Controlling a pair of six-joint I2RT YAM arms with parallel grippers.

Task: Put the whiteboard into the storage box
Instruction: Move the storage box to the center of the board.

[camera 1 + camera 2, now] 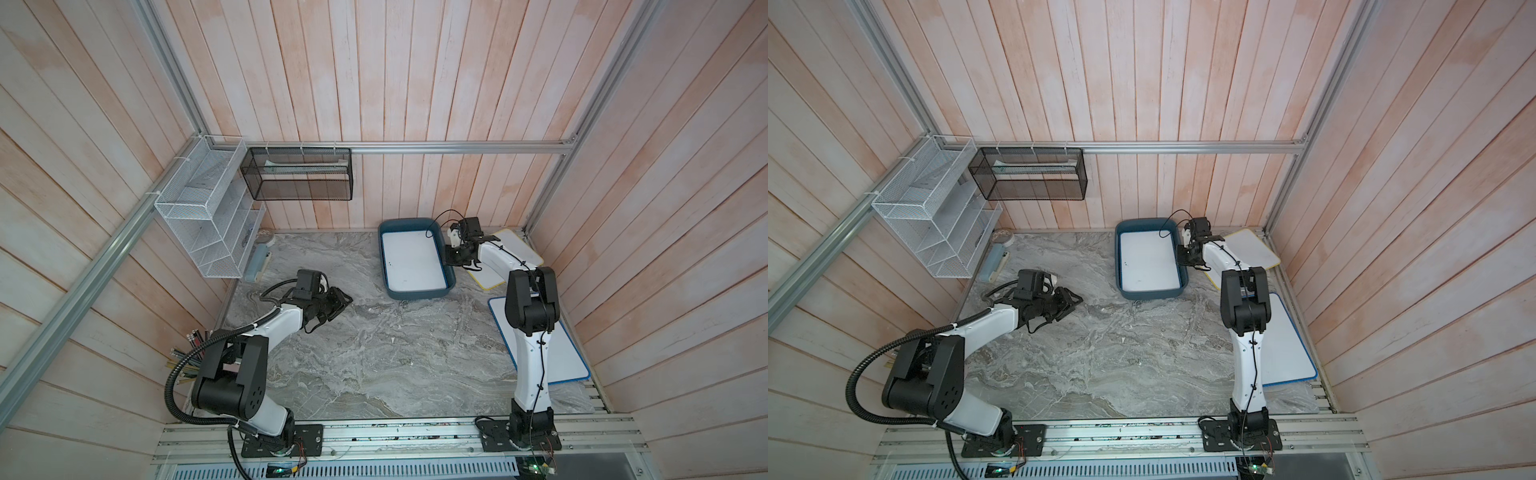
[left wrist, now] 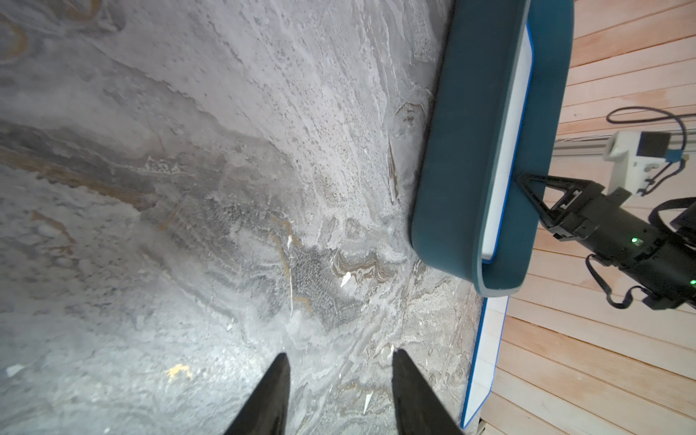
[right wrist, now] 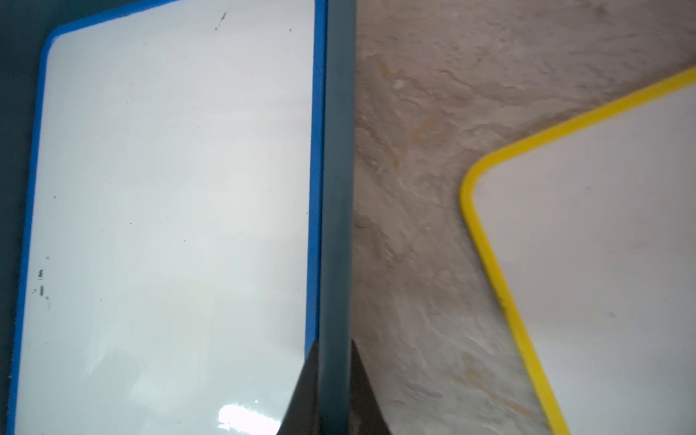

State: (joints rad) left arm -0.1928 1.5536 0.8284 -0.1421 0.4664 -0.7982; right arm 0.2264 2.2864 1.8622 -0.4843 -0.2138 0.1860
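- A blue-edged whiteboard [image 1: 413, 259] lies flat inside the storage box [image 1: 415, 294]. The box sits at the far edge of the counter [image 1: 374, 353], near the middle of that edge.
- The right tool [image 3: 335, 350] is clamped on the box wall that faces the counter's right edge. One finger is inside beside the board and one is outside, so it grips the box, not a board.
- The left tool [image 2: 341, 356] hangs open and empty over bare counter, well apart from the box.
- Two more boards lie on the counter. A yellow-edged board [image 1: 521, 247] is in the far right corner, and a second blue-edged board [image 1: 569, 353] lies along the right edge, partly under the right arm.
- By this showing, one board is stowed. If every board is meant, two are left to go in.
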